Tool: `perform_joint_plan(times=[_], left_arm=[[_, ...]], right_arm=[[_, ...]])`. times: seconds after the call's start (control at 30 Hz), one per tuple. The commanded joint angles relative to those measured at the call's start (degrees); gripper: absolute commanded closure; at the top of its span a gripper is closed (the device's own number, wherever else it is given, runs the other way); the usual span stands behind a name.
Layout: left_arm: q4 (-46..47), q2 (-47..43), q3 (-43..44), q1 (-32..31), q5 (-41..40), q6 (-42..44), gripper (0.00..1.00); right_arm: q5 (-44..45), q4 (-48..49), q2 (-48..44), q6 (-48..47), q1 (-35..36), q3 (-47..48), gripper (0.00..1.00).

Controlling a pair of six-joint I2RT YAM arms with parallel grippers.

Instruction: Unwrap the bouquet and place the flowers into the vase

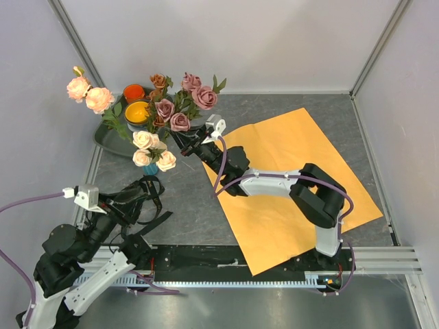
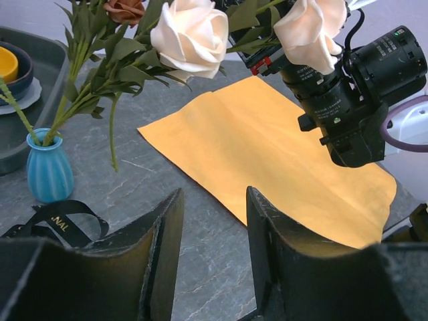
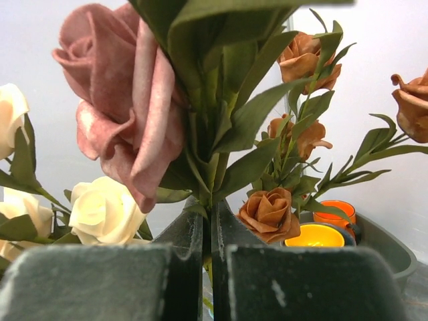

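Observation:
The teal-blue vase (image 2: 48,167) stands on the table with several green stems in it; it shows under the cream-white flowers (image 1: 152,149). Peach-pink flowers (image 1: 89,94) lean left and rust-brown flowers (image 1: 159,81) stand behind. My right gripper (image 3: 208,214) is shut on the stem of the mauve flowers (image 3: 124,100), close above and to the right of the vase (image 1: 149,168). My left gripper (image 2: 214,200) is open and holds nothing, high over the table near the vase. The orange paper sheet (image 1: 295,178) lies flat and unwrapped. The black ribbon (image 2: 63,214) lies below my left fingers.
A dark tray (image 1: 108,140) at the back left holds an orange cup (image 1: 134,91) and a yellow-filled bowl (image 1: 137,112). My right arm (image 1: 274,184) stretches across the paper. White walls enclose the table on three sides.

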Motion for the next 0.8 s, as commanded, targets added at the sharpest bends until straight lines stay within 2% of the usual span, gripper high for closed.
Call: perform_joint_plan(times=[0.0,0.4,0.77], left_arm=[[1.3,-5.8,0.0,1.9,-1.8,-1.8,0.51],[3.3,-5.8,-1.0,11.8,4.0,0.3,0.51],[3.6,-5.8,-1.3,12.8,4.9,0.3,0.48]], right_arm=[[-1.1,23.0,1.9,-2.2,0.5,5.0,1.0],[-1.0,23.7,7.7,-3.0,0.4,13.3,1.0],[-4.0,22.0,10.8,-4.3,0.4,18.6,1.0]])
